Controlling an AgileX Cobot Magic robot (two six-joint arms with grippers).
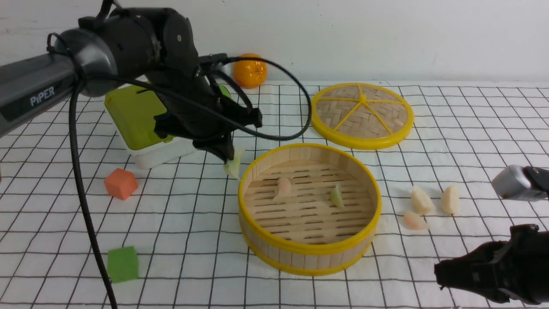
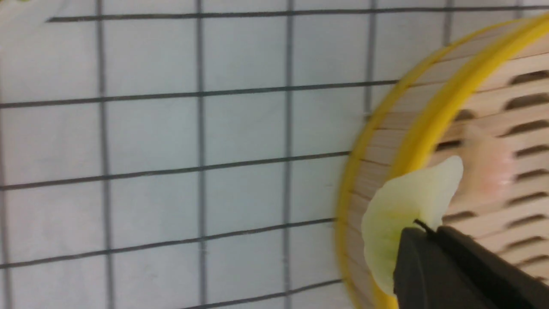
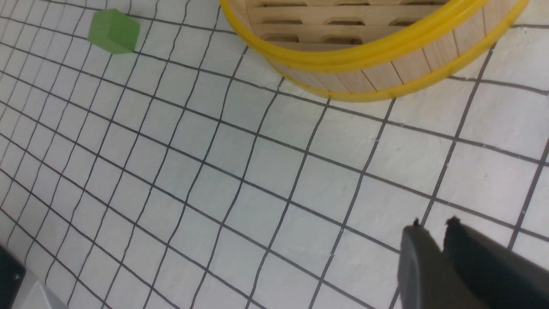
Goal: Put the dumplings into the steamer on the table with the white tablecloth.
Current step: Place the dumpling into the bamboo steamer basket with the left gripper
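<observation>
Left gripper (image 1: 227,158): jaws clamped on pale green dumpling (image 1: 234,165). Dumpling hangs below fingertips, just outside steamer (image 1: 300,258) rim, above white tablecloth (image 1: 193,223).
Past this gripper, on steamer's slatted floor: pink dumpling (image 1: 283,187) and second green dumpling (image 1: 337,196), apart from each other.
Right gripper (image 1: 437,271): jaws narrow with slight gap, nothing between them, low over cloth.
Steamer near its left. 3 loose dumplings (image 1: 422,201) on cloth ahead of it, beside steamer.
</observation>
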